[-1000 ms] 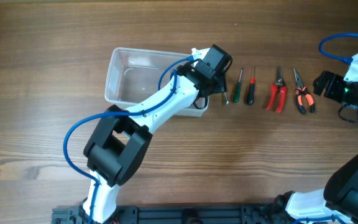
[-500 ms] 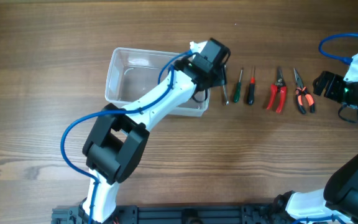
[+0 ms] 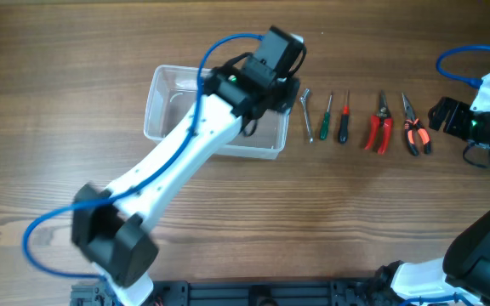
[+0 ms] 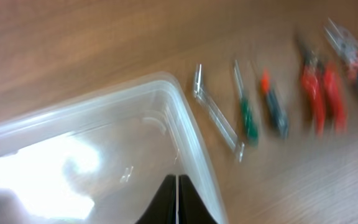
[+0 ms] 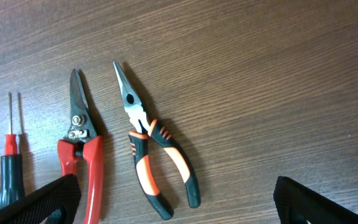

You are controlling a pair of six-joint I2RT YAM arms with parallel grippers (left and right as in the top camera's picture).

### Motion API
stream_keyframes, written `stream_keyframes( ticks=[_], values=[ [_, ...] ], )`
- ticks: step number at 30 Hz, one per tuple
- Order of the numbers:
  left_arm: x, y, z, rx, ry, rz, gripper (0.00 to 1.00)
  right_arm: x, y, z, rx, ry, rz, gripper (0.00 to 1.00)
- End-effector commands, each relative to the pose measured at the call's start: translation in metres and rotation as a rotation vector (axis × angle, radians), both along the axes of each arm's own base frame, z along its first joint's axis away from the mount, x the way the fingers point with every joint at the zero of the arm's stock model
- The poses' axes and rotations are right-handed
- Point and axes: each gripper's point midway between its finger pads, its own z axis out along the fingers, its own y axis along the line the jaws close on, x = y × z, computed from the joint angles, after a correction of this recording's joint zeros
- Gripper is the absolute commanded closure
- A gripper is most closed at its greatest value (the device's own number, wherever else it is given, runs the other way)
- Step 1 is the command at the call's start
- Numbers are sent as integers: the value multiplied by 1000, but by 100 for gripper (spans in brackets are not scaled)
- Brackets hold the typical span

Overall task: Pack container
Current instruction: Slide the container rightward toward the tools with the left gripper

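My left pincer [image 4: 177, 186] is pressed together, empty, just over the right wall of the container [image 4: 188, 134], which sits left of centre on the table [image 3: 356, 212]. This view is blurred. Right of the container lie a wrench [image 3: 306, 115], a green screwdriver [image 3: 324, 119], a red screwdriver [image 3: 343, 121], snips [image 3: 378, 129] and pliers [image 3: 413, 129] in a row, none touching. Further right, my right pincer [image 5: 176, 182] stands wide apart, holding nothing. The table is brown grained wood.
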Motion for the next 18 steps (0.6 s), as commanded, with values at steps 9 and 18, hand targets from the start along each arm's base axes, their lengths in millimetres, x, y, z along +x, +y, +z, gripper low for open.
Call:
stream_keyframes(
  ticks=[9, 18],
  values=[
    [-140, 16, -34, 226, 353, -569, 96, 5, 3, 1, 18, -12, 4, 0],
    [-152, 9, -95, 267, 334, -691, 96, 5, 3, 1, 19, -12, 4, 0]
  ],
)
